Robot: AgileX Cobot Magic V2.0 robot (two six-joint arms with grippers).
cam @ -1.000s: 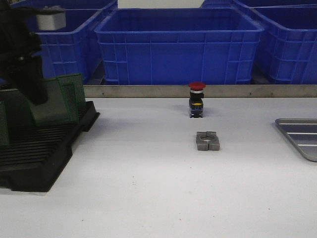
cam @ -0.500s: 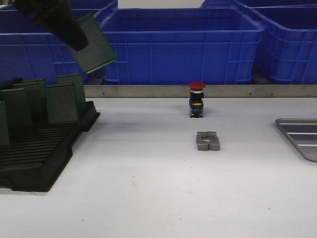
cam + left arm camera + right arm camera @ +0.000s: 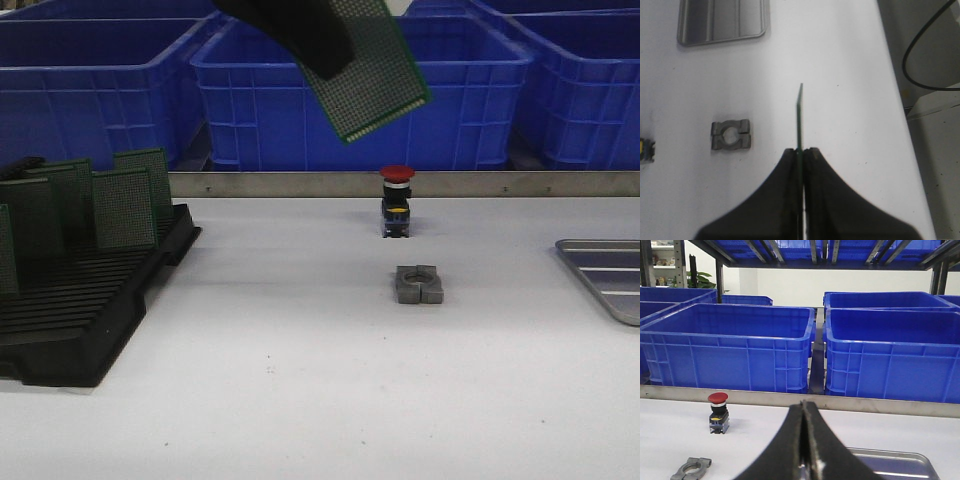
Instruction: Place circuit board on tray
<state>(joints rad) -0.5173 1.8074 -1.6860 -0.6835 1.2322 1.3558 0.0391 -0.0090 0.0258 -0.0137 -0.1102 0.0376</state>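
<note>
Left gripper [image 3: 801, 152]: its two black fingers are pinching the circuit board [image 3: 372, 72] by one edge, high above the table; in the front view only the dark bulk of the gripper is showing at the top, overlapping the board's upper left part.
Circuit board: it is hanging in the air, tilted, with a lower corner pointing down to the right, in front of the middle blue bin [image 3: 360, 90]; in the left wrist view it is appearing edge-on as a thin green line between the fingers.
Right gripper [image 3: 803, 440]: its fingers are pressing together with nothing between them, high over the table near the tray [image 3: 900, 462].
Tray [image 3: 605, 275]: it is lying flat at the right edge of the table, well apart from the board, and it is carrying nothing on the part in view.
Rack [image 3: 85, 300]: the black slotted rack is sitting at the left of the table, holding several green boards [image 3: 125, 207] upright in its far slots.
Red button [image 3: 397, 200]: it is standing upright near the back rail, centre.
Grey clamp piece [image 3: 419, 284]: it is lying on the table just in front of the button.
</note>
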